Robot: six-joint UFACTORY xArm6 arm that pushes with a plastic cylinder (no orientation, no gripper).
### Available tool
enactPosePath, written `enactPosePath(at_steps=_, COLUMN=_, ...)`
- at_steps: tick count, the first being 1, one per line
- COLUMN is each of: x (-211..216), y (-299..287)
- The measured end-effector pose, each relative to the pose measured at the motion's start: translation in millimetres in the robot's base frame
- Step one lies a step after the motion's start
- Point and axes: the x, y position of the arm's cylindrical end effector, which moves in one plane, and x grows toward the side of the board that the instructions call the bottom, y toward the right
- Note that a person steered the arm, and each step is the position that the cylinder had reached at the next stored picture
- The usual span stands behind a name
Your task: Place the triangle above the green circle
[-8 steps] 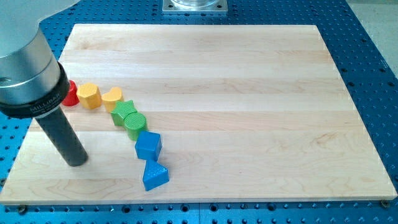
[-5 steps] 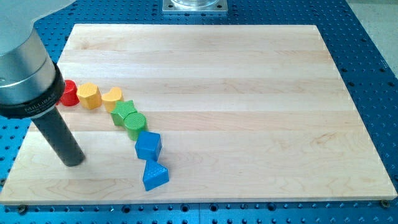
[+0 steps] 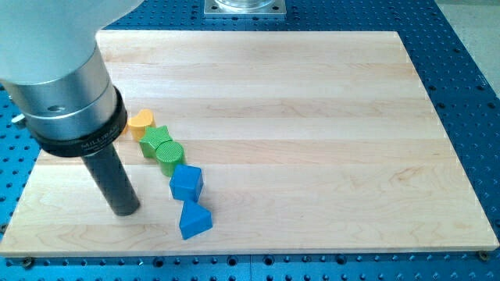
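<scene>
A blue triangle block (image 3: 194,221) lies near the board's bottom edge, left of centre. A blue cube-like block (image 3: 187,182) sits just above it, touching it. A green circle block (image 3: 169,154) sits above and left of the blue cube, touching a green star-shaped block (image 3: 155,140). My tip (image 3: 126,209) rests on the board to the left of the blue triangle, with a gap between them. The rod and the arm's grey body rise toward the view's top left.
A yellow heart-shaped block (image 3: 141,121) lies up-left of the green star, beside the arm's body. The arm hides the blocks further left. The wooden board (image 3: 312,117) lies on a blue perforated table (image 3: 469,47).
My tip has moved to the right, closer to the blue triangle. The arm's body now covers the red block and the yellow hexagon block. The blocks have not moved.
</scene>
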Motion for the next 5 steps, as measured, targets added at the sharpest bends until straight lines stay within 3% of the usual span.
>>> enactPosePath(at_steps=1, x=39.4, y=8.6)
enactPosePath(at_steps=5, x=44.4, y=35.1)
